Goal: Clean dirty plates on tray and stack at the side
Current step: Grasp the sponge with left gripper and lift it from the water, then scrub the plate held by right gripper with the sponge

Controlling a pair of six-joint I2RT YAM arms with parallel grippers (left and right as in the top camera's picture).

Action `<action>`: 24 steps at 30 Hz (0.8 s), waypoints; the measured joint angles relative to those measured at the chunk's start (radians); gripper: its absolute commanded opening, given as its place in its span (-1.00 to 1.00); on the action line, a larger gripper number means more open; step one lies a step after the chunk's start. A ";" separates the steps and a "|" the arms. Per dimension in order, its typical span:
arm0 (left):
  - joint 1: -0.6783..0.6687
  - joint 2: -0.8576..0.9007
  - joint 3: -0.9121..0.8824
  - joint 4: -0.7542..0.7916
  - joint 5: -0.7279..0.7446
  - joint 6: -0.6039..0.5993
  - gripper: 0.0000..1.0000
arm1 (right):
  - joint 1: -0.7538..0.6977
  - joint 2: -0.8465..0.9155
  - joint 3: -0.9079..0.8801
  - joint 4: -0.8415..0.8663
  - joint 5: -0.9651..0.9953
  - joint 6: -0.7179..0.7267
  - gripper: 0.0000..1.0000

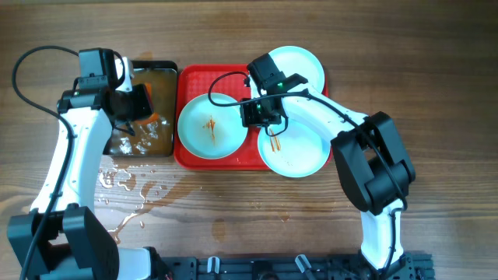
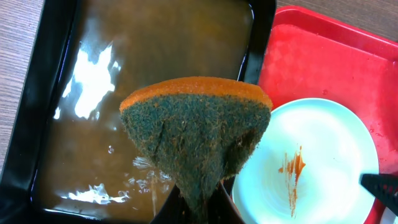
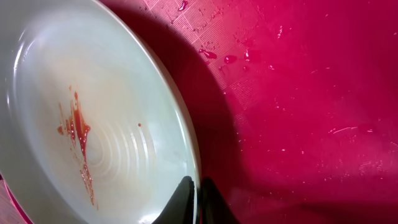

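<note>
Three pale plates lie on the red tray [image 1: 194, 78]. The left plate [image 1: 210, 127] has an orange-brown smear; it also shows in the left wrist view [image 2: 317, 162] and the right wrist view [image 3: 93, 118]. My right gripper [image 1: 250, 117] is shut on its right rim [image 3: 198, 186]. A second smeared plate [image 1: 296, 148] sits at the front right and a third plate [image 1: 299, 64] at the back right. My left gripper [image 2: 199, 208] is shut on a green and orange sponge [image 2: 196, 137], held over the black tray [image 2: 37, 93].
The black tray [image 1: 167, 109] left of the red tray holds brown water. Water is spilled on the wooden table [image 1: 128, 187] in front of it. The right arm [image 1: 373, 155] reaches across the front right plate.
</note>
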 measured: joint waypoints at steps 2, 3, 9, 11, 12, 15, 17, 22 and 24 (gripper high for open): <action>0.000 0.002 0.000 0.000 0.001 0.000 -0.92 | 0.000 0.000 0.000 0.000 0.000 -0.003 -0.91; -0.001 0.004 0.000 0.000 0.006 0.000 -0.92 | 0.000 0.000 0.000 0.000 0.000 -0.003 -0.91; -0.052 0.016 0.000 0.000 0.026 0.000 -0.92 | 0.000 0.000 0.000 0.000 0.000 -0.003 -0.91; -0.082 0.018 0.000 0.001 0.027 -0.002 -0.92 | 0.000 0.000 0.000 0.000 0.000 -0.003 -0.91; -0.097 0.018 0.000 0.005 0.029 -0.005 -0.92 | 0.000 0.000 0.000 0.001 0.000 -0.003 -0.91; -0.145 0.021 0.000 0.036 0.037 -0.023 -0.92 | 0.000 0.000 0.000 0.004 0.000 -0.003 -0.91; -0.175 0.033 0.000 0.060 0.038 -0.040 -0.92 | 0.000 0.000 0.000 0.005 0.000 -0.003 -0.91; -0.260 0.163 0.000 0.102 0.044 -0.120 -0.92 | 0.000 0.000 0.000 0.005 0.000 -0.003 -0.91; -0.288 0.225 0.000 0.110 0.044 -0.157 -0.92 | 0.000 0.000 0.000 0.005 0.000 -0.003 -0.91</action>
